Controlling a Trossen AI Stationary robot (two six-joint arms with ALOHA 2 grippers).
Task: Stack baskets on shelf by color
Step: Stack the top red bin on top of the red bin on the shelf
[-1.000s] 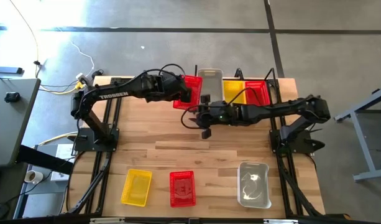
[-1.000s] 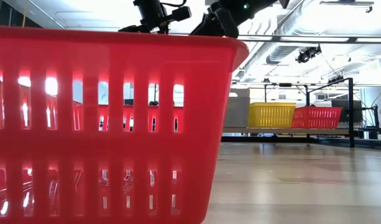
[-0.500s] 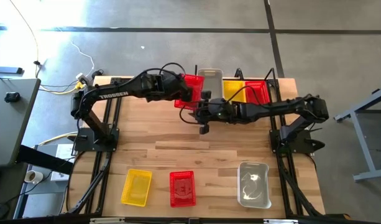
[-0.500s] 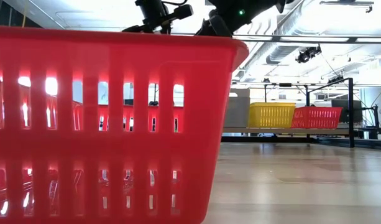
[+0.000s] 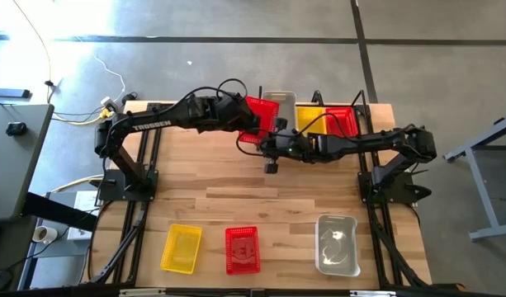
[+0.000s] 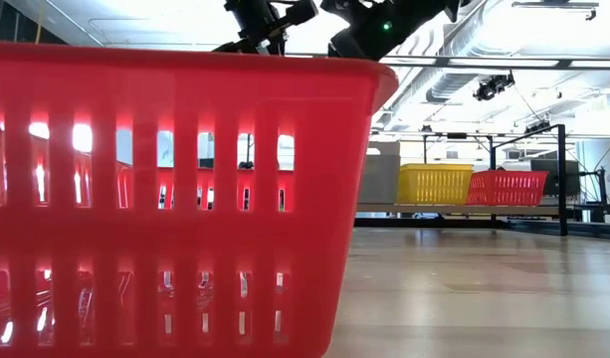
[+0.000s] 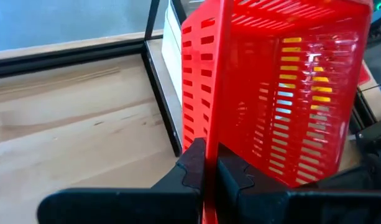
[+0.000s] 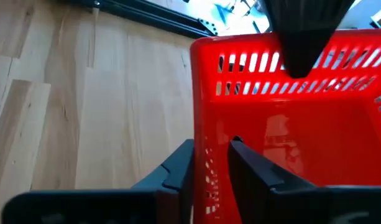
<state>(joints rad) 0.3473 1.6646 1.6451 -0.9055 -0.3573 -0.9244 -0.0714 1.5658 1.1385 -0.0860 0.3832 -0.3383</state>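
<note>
A red basket [image 5: 257, 117] hangs in the air in front of the shelf [image 5: 364, 103] at the table's far edge, and only my left gripper holds it. My left gripper [image 5: 247, 124] comes from the left and my right gripper [image 5: 267, 145] from the right; the left is shut on the basket, the right is still closing. On the shelf sit a clear basket [image 5: 279, 100], a yellow basket [image 5: 309, 120] and a red basket [image 5: 343, 122]. Near the table's front edge, a yellow basket [image 5: 181, 247], a red basket [image 5: 242, 249] and a clear basket [image 5: 337, 243] rest on their bottoms. My left gripper [image 7: 206, 171] pinches the red basket's rim [image 7: 214, 124] between its two fingers, which lie across that edge. The basket is lifted clear and tilted, its perforated wall [image 7: 289, 93] turned toward the camera. My right gripper [image 8: 210, 165] straddles the basket's side wall [image 8: 209, 124] at the rim, one finger inside the basket and one outside. It comes from the table's right side, opposite the left gripper.
The shelf's black posts [image 6: 561, 179] stand at the table's far edge. The arm-mount frames [image 5: 141, 177] flank the table at both sides. Bare wood [image 5: 236, 194] lies between the held basket and the three baskets at the front. The front red basket [image 6: 175, 199] fills the low view.
My left gripper alone has carried the red basket a little toward the table's right and far edge, closer to the shelf, and slightly upward. It has kept its hold; my right gripper is closing.
</note>
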